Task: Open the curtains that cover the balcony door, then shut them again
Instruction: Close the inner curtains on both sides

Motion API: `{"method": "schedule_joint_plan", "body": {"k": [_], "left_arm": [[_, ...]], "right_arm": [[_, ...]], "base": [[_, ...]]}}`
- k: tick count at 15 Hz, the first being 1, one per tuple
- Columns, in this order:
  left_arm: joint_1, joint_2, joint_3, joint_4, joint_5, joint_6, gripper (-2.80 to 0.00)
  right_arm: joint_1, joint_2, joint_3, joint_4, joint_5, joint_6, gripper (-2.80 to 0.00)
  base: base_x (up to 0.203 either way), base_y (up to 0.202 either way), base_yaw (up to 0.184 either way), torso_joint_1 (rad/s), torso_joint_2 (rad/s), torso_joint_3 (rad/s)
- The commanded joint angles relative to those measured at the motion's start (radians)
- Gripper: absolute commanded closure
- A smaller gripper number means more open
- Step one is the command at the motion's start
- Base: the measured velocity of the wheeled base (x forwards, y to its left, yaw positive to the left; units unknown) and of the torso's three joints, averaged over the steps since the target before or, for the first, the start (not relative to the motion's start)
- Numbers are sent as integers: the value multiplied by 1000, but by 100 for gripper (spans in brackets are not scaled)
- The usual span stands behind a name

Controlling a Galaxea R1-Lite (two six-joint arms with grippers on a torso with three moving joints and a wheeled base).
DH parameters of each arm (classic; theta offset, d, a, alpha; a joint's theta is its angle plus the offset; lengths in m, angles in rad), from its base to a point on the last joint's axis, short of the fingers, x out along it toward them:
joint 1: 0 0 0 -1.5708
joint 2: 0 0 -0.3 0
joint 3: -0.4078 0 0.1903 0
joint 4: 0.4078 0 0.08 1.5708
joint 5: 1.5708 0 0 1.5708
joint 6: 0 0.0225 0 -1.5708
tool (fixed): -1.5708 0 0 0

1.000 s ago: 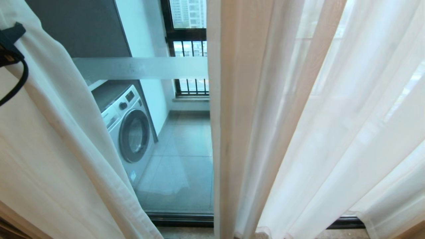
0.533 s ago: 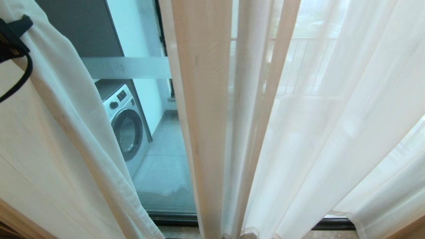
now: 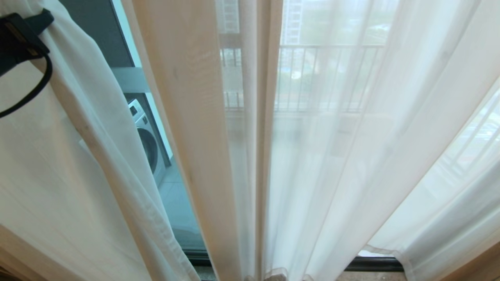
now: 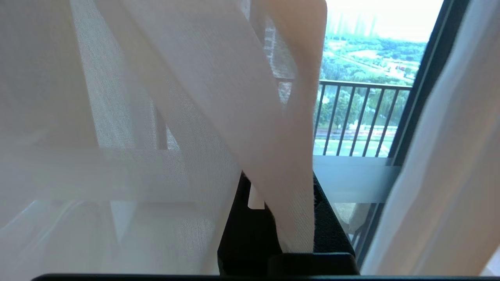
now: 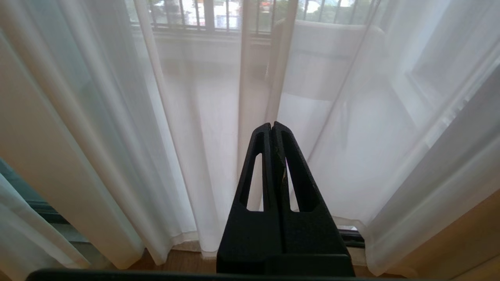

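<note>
Sheer curtains [image 3: 332, 156] veiling most of balcony door [image 3: 129, 50]; left fingers [image 4: 250, 234] clamped on curtains.

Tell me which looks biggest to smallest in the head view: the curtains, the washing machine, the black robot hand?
1. The curtains fill nearly the whole picture.
2. The left end effector and the washing machine look alike; the end effector is nearer the camera, so I won't rank them.

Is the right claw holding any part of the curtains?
Yes, the right claw is shut on a thin fold of the curtains.
</note>
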Motion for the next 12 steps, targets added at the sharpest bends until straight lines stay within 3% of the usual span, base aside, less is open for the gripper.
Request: {"method": "schedule_joint_plan", "body": {"k": [1,12], "left_arm": [[-10,16,-8,-3,-2,-1,0],[-11,17,-8,-3,-2,1,0]], "right_arm": [[0,0,0,-1,0,0,0],[0,0,0,-1,0,0,0]], "base": [[0,-190,1,6,7,2],[0,-190,1,2,2,2]]}}
